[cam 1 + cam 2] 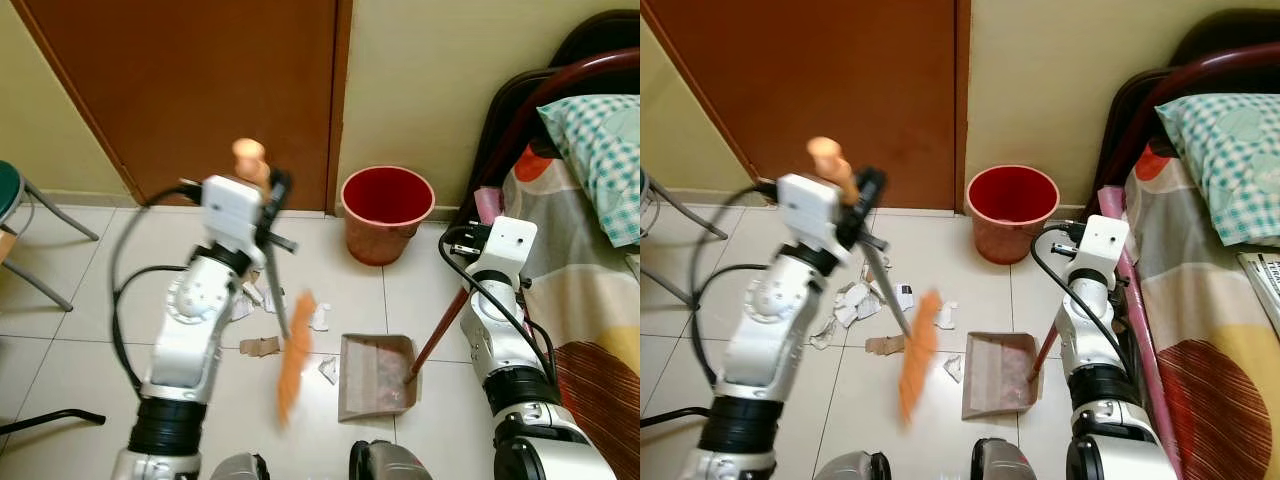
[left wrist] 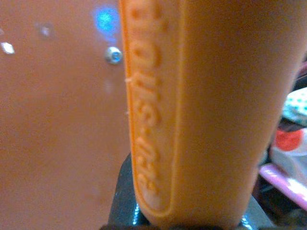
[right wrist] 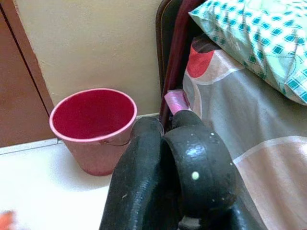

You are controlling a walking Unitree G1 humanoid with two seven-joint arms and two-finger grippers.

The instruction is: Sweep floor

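Gripping the orange handle top of a broom (image 1: pixel 292 352), the left gripper (image 1: pixel 268 192) was raised in front of the brown door (image 1: pixel 200 80), its black fingers clamped around the handle while the grey shaft slanted down to the blurred orange brush head on the white tiled floor (image 1: pixel 80 350). Scraps of paper and cardboard litter (image 1: pixel 855 300) lay scattered on the tiles just left of the brush head. To its right sat a brown dustpan (image 1: pixel 375 375), its long dark-red handle rising rightward to the right gripper (image 1: pixel 478 238), whose fingers were closed around it beside the bed (image 1: pixel 1210 330). A red bucket (image 1: pixel 386 212) stood farther off against the cream wall, between door and bed. A checked pillow (image 1: pixel 600 150) rested at the bed's far end, and a stool (image 1: pixel 15 205) stood at far left.
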